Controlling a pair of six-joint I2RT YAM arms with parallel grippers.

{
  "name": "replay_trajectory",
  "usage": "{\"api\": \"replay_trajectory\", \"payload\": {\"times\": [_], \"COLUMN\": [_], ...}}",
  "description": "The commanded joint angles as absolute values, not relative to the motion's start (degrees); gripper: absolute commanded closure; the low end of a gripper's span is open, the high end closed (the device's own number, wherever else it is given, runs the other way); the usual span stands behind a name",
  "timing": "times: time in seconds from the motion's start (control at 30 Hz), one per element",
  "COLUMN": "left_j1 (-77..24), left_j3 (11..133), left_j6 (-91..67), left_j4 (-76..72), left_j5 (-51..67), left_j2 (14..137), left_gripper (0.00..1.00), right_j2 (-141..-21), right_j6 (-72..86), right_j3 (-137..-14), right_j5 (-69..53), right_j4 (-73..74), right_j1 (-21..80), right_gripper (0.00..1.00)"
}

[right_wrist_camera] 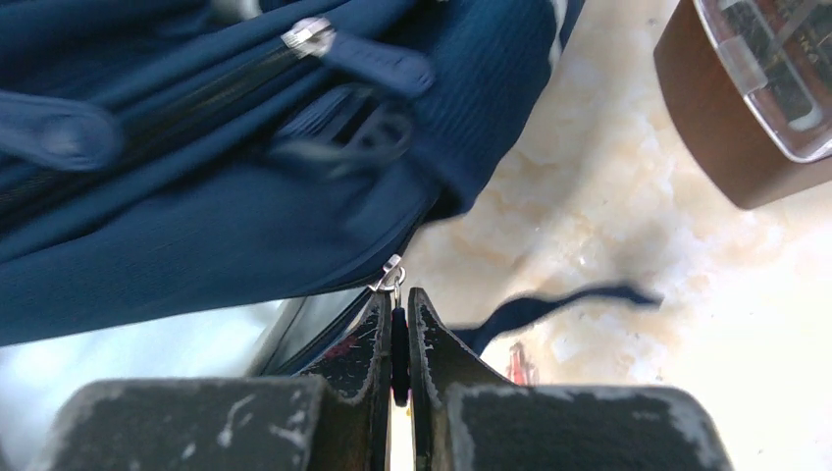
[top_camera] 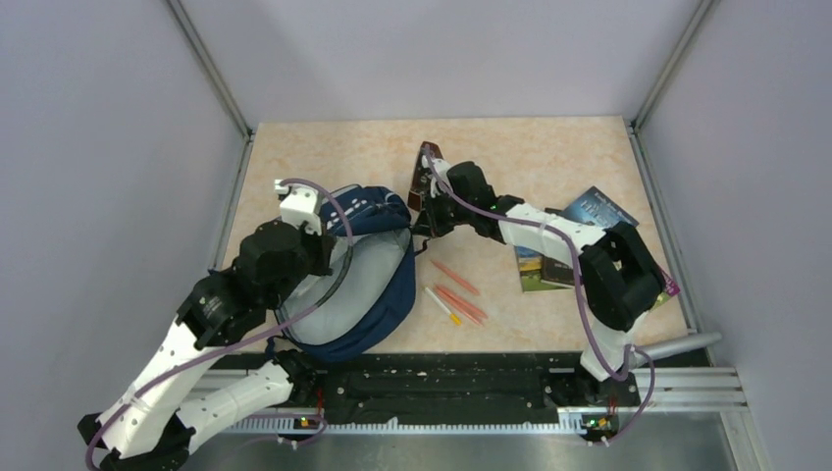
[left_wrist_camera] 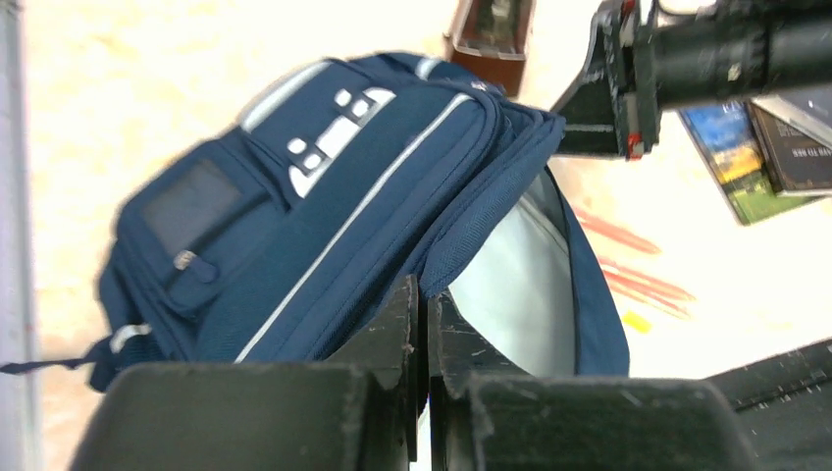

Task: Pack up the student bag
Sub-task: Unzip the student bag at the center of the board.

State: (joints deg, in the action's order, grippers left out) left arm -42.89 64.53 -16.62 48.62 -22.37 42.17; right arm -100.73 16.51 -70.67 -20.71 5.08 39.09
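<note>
Well, the bag [top_camera: 363,285] lies open on the desk [top_camera: 549,157], left of the pens [top_camera: 456,294]. It looks soft and floppy. The left claw [left_wrist_camera: 424,294] pinches its rim [left_wrist_camera: 471,245]; the right claw [right_wrist_camera: 397,299] pinches the zip tab [right_wrist_camera: 398,348]. Good holds, I think.

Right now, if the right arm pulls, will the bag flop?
Likely floppy: the bag sags open, fabric creased. Probably light; only pale lining shows inside. It may slide rather than unzip unless the left gripper holds, since the right gripper pinches only the zipper pull.
</note>
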Motion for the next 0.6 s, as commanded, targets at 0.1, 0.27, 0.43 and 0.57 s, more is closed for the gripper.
{"api": "replay_trajectory", "payload": {"times": [0.1, 0.27, 0.43, 0.57], "left_j1": [-42.32, -42.28, -42.23, -42.19], "left_j3": [75.99, 76.54, 74.79, 71.9], "left_j6": [-8.69, -7.58, -7.55, -7.78], "left_j4": [42.85, 41.15, 40.38, 38.31], "left_j5": [-32.74, -32.6, -35.43, -35.88], "left_j2": [42.93, 44.82, 45.65, 46.15], "left_gripper": [1.0, 1.0, 1.0, 1.0], "right_j2": [-105.42, -106.74, -109.41, -113.36], "right_j6": [13.48, 13.61, 12.51, 10.88], "right_j3": [-72.72, -72.99, -76.68, -81.56], "right_j5": [-7.75, -4.85, -2.56, 1.47], "right_j4": [2.22, 0.42, 0.42, 0.37], "right_j1": [38.82, 38.85, 39.33, 41.11], "right_gripper": [1.0, 1.0, 1.0, 1.0]}}
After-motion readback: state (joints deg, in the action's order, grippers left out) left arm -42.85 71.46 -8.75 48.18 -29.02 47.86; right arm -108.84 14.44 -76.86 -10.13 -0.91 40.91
